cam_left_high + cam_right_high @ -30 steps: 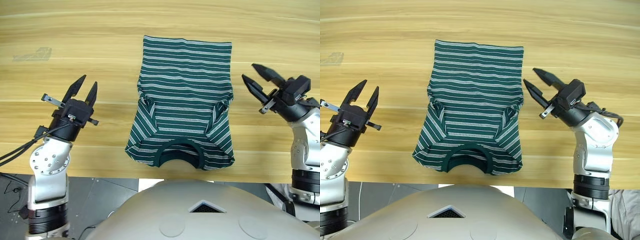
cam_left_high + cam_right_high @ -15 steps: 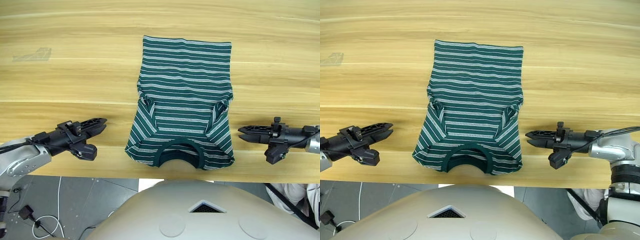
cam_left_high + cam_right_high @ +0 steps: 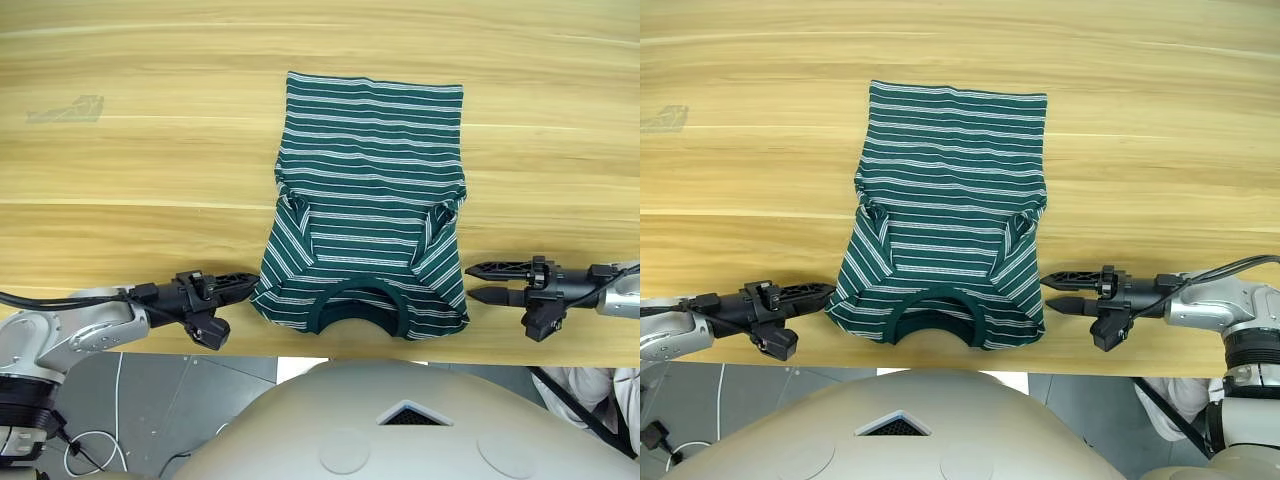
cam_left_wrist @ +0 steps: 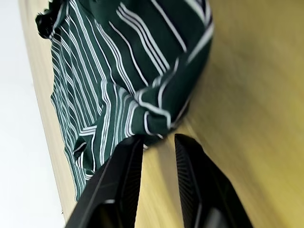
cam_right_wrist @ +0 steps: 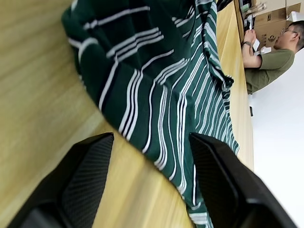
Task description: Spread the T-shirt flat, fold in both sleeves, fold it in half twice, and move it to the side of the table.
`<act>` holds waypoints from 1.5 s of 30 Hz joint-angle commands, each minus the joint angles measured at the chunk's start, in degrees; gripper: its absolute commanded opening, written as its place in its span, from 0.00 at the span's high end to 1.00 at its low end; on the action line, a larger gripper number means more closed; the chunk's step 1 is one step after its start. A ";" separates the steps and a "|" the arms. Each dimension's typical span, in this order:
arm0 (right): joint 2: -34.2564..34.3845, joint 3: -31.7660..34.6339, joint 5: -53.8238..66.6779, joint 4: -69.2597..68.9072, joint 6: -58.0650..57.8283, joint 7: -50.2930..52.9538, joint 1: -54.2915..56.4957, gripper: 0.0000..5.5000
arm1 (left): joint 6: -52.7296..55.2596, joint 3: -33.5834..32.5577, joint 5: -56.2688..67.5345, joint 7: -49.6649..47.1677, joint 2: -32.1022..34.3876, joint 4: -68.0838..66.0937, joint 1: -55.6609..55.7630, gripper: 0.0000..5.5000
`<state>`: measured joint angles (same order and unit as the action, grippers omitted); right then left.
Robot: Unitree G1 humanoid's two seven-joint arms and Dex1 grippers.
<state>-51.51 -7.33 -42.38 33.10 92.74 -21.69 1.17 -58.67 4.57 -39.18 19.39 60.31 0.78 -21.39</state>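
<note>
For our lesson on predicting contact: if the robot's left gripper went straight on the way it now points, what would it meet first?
The T-shirt. The left gripper lies low over the table, aimed at the shirt's near left corner, seemingly just short of it.

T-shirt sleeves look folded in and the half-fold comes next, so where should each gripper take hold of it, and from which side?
I'd take the T-shirt at its two near corners flanking the collar, each from its own outer side, fingers low along the table. The layered edge bulges off the wood there, and the open left gripper and right gripper lie level with it.
</note>
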 commanded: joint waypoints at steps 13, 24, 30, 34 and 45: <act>-0.02 -7.08 -1.74 -2.56 -3.53 2.73 -3.20 0.46 | -1.21 1.04 -1.29 -3.72 0.63 -4.88 1.92 0.78; 0.49 -7.70 -2.91 -2.59 -5.34 4.98 -3.11 0.45 | -2.58 4.38 -7.00 -6.42 -0.24 -7.03 3.47 0.48; 0.44 -8.40 -3.03 -2.55 -5.76 5.61 -2.63 0.45 | -3.07 7.23 -11.85 -8.03 0.08 -7.19 3.37 0.46; 0.44 -9.21 -2.72 -2.56 -6.24 5.63 -2.61 0.55 | -3.08 8.65 -15.18 -9.35 0.93 -6.74 2.87 0.45; 0.29 -11.72 -1.26 -3.30 -7.98 6.09 -2.03 0.94 | -1.60 10.54 -15.19 -9.65 1.92 -5.75 3.29 0.75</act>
<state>-51.32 -18.30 -42.20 29.83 86.49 -14.56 -1.22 -61.17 11.68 -48.28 5.90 61.23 -3.79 -15.76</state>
